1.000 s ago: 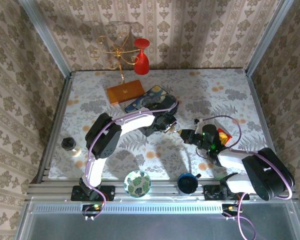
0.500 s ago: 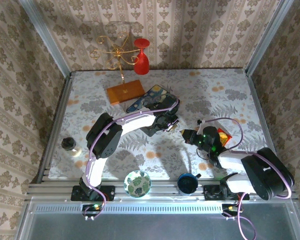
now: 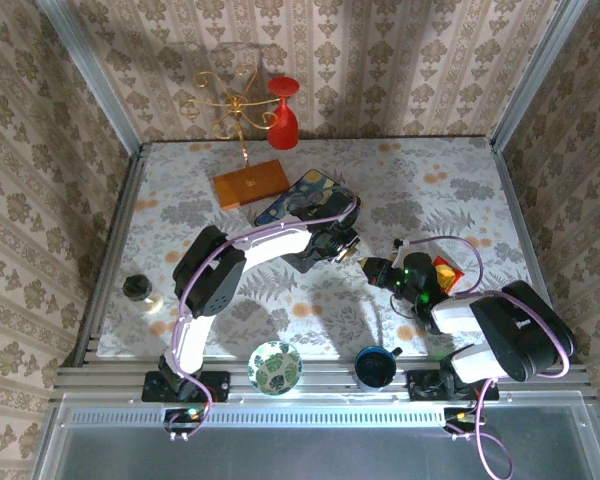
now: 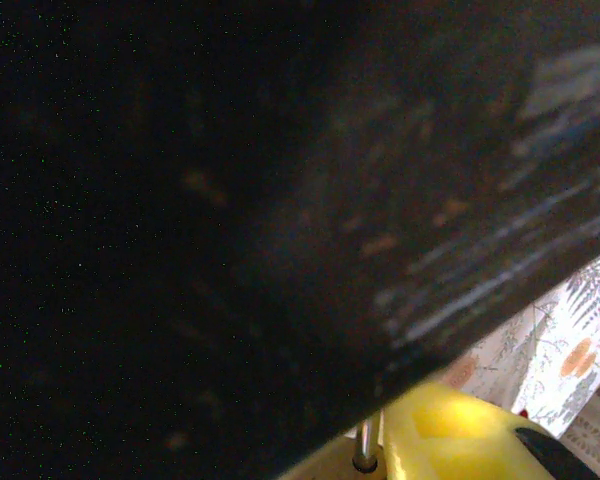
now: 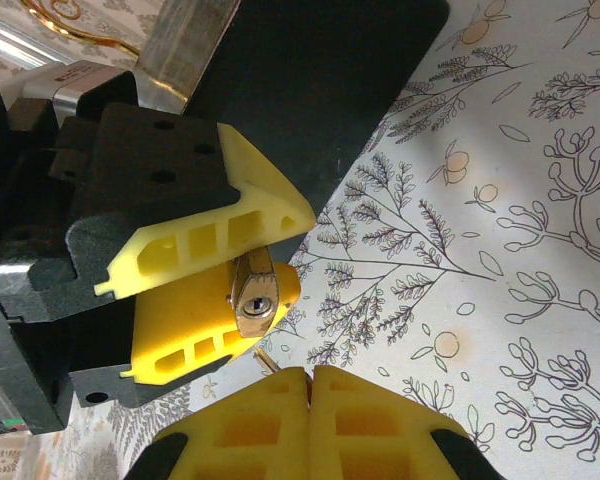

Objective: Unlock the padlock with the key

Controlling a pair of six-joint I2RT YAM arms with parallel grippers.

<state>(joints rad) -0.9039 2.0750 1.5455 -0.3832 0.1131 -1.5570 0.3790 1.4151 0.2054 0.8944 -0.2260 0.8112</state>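
The right hand (image 5: 310, 386) sits at the bottom edge of its wrist view with its two yellow pads pressed together. The thin tip of the key (image 5: 267, 361) pokes out just above them, close under the padlock (image 5: 254, 296) but not in its keyhole. The left hand (image 5: 272, 262) reaches in from the left of that frame, its yellow fingers (image 5: 230, 230) clamped on the small brassy padlock, whose keyhole end faces the camera.

From above, the two hands meet just right of the middle of the flowered desk (image 3: 450, 190), left hand (image 3: 352, 254) nearly touching right hand (image 3: 373, 269).

Further out, a blue patterned box (image 3: 302, 193) lies just above the left arm, with a wooden block (image 3: 250, 184) beside it. A patterned bowl (image 3: 275, 366) and a dark cup (image 3: 375, 366) stand at the bottom edge.
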